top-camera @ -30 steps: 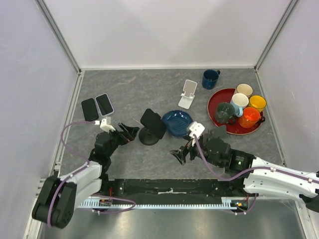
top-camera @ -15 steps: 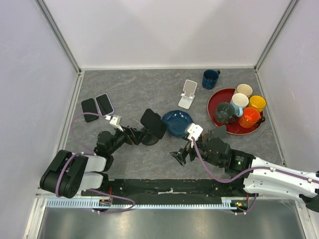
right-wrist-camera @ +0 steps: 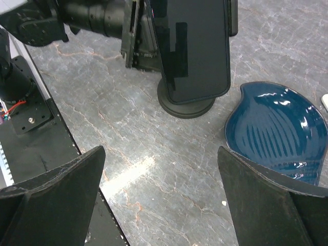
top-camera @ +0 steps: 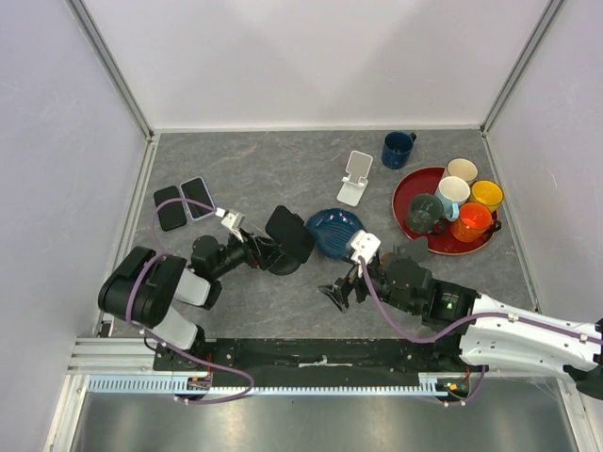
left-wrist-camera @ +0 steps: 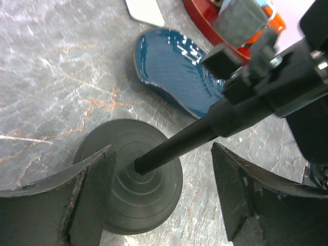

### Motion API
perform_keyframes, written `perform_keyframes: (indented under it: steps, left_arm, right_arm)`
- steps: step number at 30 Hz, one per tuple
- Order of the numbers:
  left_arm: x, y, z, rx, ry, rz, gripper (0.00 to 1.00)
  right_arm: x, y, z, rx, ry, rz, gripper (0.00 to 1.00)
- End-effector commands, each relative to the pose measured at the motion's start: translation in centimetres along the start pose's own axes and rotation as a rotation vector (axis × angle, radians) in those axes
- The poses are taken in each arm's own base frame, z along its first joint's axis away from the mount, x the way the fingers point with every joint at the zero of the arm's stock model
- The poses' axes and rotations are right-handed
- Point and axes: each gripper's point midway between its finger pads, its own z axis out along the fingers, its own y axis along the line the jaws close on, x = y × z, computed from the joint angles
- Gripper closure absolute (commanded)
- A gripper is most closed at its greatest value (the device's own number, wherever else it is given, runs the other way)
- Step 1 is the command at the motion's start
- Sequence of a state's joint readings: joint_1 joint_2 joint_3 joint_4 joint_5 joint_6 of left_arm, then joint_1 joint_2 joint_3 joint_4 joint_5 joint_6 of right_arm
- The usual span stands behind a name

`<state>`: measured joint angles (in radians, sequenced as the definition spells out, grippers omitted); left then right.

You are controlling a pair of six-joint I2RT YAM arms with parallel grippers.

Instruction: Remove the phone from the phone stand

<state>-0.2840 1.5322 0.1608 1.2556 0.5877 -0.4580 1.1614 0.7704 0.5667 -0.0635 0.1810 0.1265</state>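
A black phone [top-camera: 291, 232] sits in a black phone stand [top-camera: 280, 259] with a round base, near the table's middle. In the right wrist view the phone [right-wrist-camera: 195, 48] stands upright on the stand's base [right-wrist-camera: 186, 107]. My left gripper [top-camera: 261, 252] is open at the stand; in the left wrist view its fingers straddle the round base [left-wrist-camera: 130, 182] and the stem [left-wrist-camera: 200, 134]. My right gripper [top-camera: 341, 290] is open and empty on the near side of the stand, facing the phone's screen.
A blue dish [top-camera: 335, 233] lies right of the stand. A white phone stand [top-camera: 356, 176], a blue mug [top-camera: 398, 148] and a red tray [top-camera: 415, 185] with several mugs are at the back right. Two phones [top-camera: 184, 201] lie flat at the left.
My left gripper has reached right, from left of the stand to its base. My right gripper has hardly moved. The phone and stand have not moved.
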Motion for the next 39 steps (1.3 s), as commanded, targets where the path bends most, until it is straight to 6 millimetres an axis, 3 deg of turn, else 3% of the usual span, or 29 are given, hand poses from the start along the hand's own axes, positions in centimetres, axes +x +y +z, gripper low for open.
perform_keyframes:
  steps: [1, 10, 20, 25, 27, 29, 30, 31, 33, 34, 39]
  left_arm:
    - [-2.7, -2.2, 0.8, 0.146, -0.115, 0.170, 0.24]
    - [-2.0, -2.0, 2.5, 0.189, -0.091, 0.157, 0.27]
    - [-1.3, -2.2, 3.5, 0.187, -0.086, 0.170, 0.31]
    - [-0.3, -2.4, 3.2, 0.142, -0.090, 0.170, 0.54]
    - [-0.4, -2.2, 3.0, 0.119, -0.106, 0.165, 0.59]
    - [-0.4, -2.1, 2.7, 0.104, -0.112, 0.166, 0.65]
    - [-0.5, -1.8, 2.6, 0.077, -0.123, 0.164, 0.69]
    - [-0.2, -1.8, 2.4, 0.068, -0.119, 0.160, 0.75]
    - [-0.5, -1.7, 2.2, 0.045, -0.135, 0.171, 0.80]
    - [-0.3, -1.8, 2.0, 0.040, -0.134, 0.175, 0.84]
    - [0.5, -1.9, 2.3, -0.005, -0.115, 0.251, 0.89]
  right_arm:
    - [-3.9, 0.3, -0.2, 0.001, -0.087, 0.024, 0.02]
    - [-4.3, 0.1, -0.1, 0.021, -0.090, 0.048, 0.02]
    - [-3.9, 0.5, 1.5, 0.023, -0.053, 0.056, 0.02]
    - [-4.9, 0.6, 2.8, 0.046, -0.033, 0.079, 0.02]
    - [-6.1, 0.8, 3.2, 0.058, -0.044, 0.091, 0.02]
    - [-5.9, 0.7, 3.9, 0.098, -0.016, 0.080, 0.02]
    - [-7.0, 0.6, 4.1, 0.115, -0.028, 0.083, 0.02]
    - [-6.3, 0.7, 4.6, 0.136, 0.011, 0.067, 0.02]
    - [-7.7, 0.2, 4.9, 0.200, -0.003, 0.060, 0.02]
    - [-7.5, 0.2, 5.3, 0.216, 0.015, 0.041, 0.02]
    - [-9.5, -0.5, 5.7, 0.317, -0.019, 0.031, 0.02]
